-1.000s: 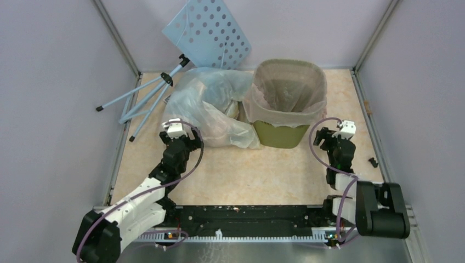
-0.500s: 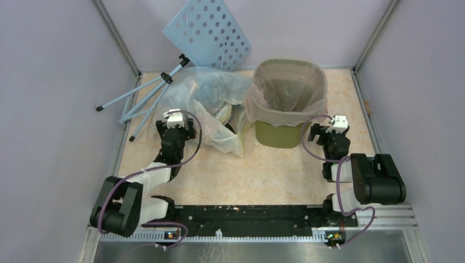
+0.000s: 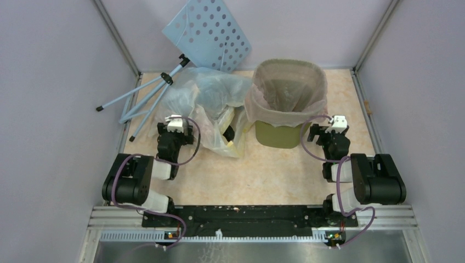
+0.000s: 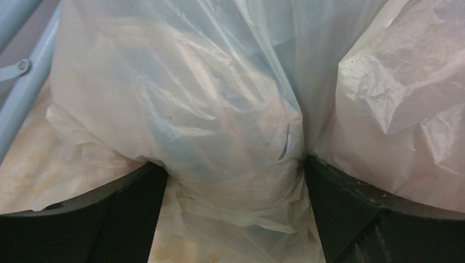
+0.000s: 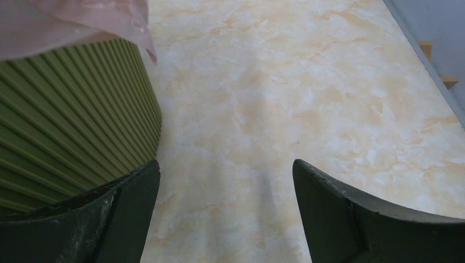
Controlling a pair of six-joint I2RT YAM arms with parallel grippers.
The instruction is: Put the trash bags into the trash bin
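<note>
**Left arm lowered, bags still outside the bin**

My left gripper (image 4: 232, 183) has come down to the bags and stands wide open; thin film bulges between the fingers, unpinched. The bags (image 3: 205, 96), clear-whitish and yellowish, crinkly and slumped, lie left of centre in the top view. Their near lobe has slid back leftward from the bin's front, so that heap is not in yet. My right gripper (image 5: 225, 181) has spread wide too and holds nothing, just beside the bin (image 3: 277, 134) with its ribbed olive wall. A pink bag (image 3: 285, 82) drapes over the rounded rim. I judge the heap needs a fresh grasp.
</note>
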